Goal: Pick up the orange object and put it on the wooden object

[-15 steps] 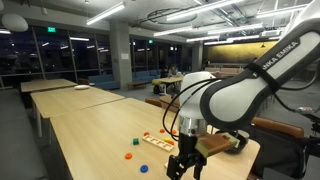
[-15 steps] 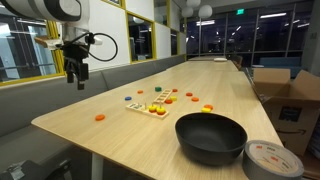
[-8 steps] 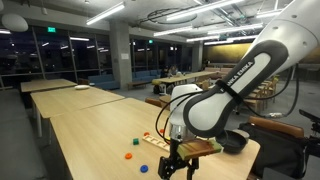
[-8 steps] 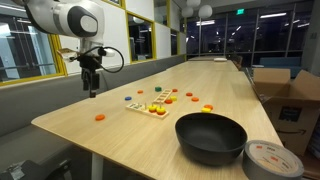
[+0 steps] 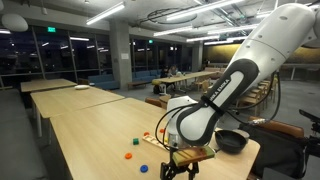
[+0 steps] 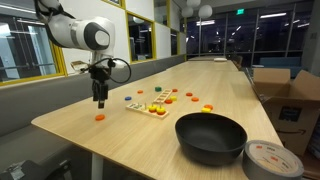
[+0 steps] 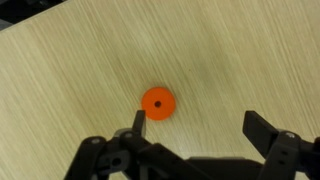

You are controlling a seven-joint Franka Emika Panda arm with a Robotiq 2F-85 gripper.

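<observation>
The orange object is a small round disc with a centre hole (image 7: 157, 102), lying flat on the light wooden table. In an exterior view it lies near the table's front corner (image 6: 99, 117). My gripper (image 7: 200, 128) is open and empty above the table. Its one fingertip (image 7: 139, 122) is right beside the disc, which lies below the fingers, not yet between them. In an exterior view the gripper (image 6: 100, 98) hangs just above the disc. The wooden object is a flat board (image 6: 148, 108) with small coloured pieces on it, and it also shows in an exterior view (image 5: 157, 141).
A large black bowl (image 6: 211, 137) and a round tape-like roll (image 6: 273, 160) stand near the table's end. Several small coloured pieces lie around the board (image 6: 178, 97). Blue (image 5: 131, 144) and orange (image 5: 128, 155) pieces lie on the table. A cardboard box (image 6: 285, 95) stands beside the table.
The arm has shifted a little over the table and lowered, bringing the open gripper to just above the orange disc. The disc and board have not moved.
</observation>
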